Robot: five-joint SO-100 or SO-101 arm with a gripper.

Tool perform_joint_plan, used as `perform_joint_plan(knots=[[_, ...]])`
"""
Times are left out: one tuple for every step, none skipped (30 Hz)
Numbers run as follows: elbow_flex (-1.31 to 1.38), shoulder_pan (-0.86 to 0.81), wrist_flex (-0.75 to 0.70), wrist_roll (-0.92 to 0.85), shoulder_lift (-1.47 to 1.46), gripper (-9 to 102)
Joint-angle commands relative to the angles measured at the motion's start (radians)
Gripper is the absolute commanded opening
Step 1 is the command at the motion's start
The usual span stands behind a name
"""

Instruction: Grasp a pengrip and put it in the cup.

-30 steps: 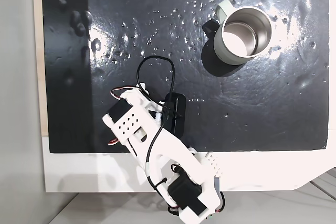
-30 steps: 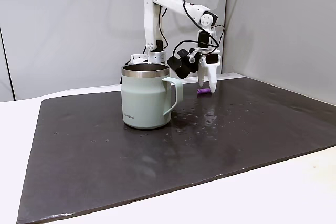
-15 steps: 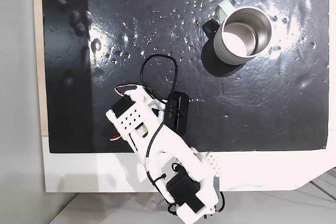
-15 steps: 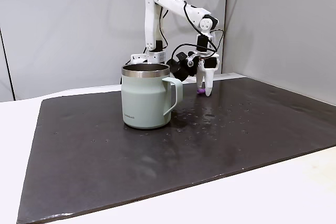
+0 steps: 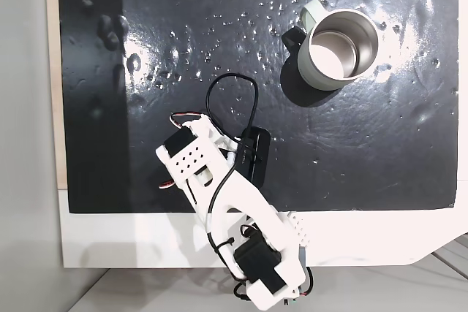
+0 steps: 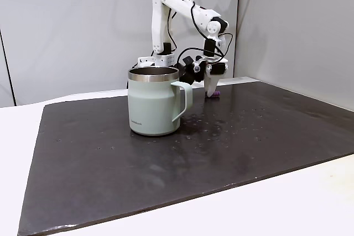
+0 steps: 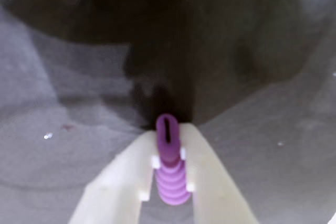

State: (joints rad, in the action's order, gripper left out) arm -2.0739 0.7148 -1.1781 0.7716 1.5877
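On the dark mat (image 6: 110, 169), toward the left of the side fixed view, stands the cup (image 6: 153, 103), a pale sage-green mug with a steel rim, upright, its handle turned to the right. Just past the handle, further back on the mat, the white arm (image 6: 182, 9) reaches up and over and brings its gripper (image 6: 211, 93) straight down to the surface. A bit of purple shows at the fingertips there: that is the pengrip (image 6: 215, 93), low against the mat and well apart from the cup.

From the camera looking down, things sit the other way about. Left of middle, near the mat's (image 5: 110, 144) lower edge, the arm (image 5: 219, 195) stretches up from the white table (image 5: 110, 242), its body covering whatever is beneath the gripper. Up at the right stands the cup (image 5: 340, 49), open, its shiny steel inside showing, the pale handle at the rim on its left.

Close in, the wrist view settles it: the two pale fingers (image 7: 121, 177) have closed on the pengrip (image 7: 170, 171), pinching the ribbed purple cylinder from both sides. Its slotted end points toward the camera, with the dark mat (image 7: 262, 77) blurred beyond it.
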Motion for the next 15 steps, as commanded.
perform_joint_plan(knots=[[0.055,-0.009,-0.043,-0.021,0.075,0],[0.081,-0.005,-0.075,-0.034,0.094,0],[0.106,0.003,-0.103,-0.048,0.112,0],[0.130,0.011,-0.132,-0.060,0.135,0],[0.150,0.018,-0.156,-0.067,0.163,0],[0.167,0.026,-0.179,-0.074,0.192,0],[0.183,0.034,-0.201,-0.077,0.222,0],[0.199,0.043,-0.224,-0.077,0.252,0],[0.221,0.051,-0.252,-0.081,0.276,0],[0.242,0.061,-0.279,-0.087,0.298,0],[0.265,0.069,-0.304,-0.098,0.318,0],[0.290,0.075,-0.327,-0.114,0.336,0],[0.318,0.078,-0.347,-0.132,0.351,0],[0.350,0.080,-0.368,-0.152,0.364,0],[0.383,0.080,-0.388,-0.172,0.374,0]])
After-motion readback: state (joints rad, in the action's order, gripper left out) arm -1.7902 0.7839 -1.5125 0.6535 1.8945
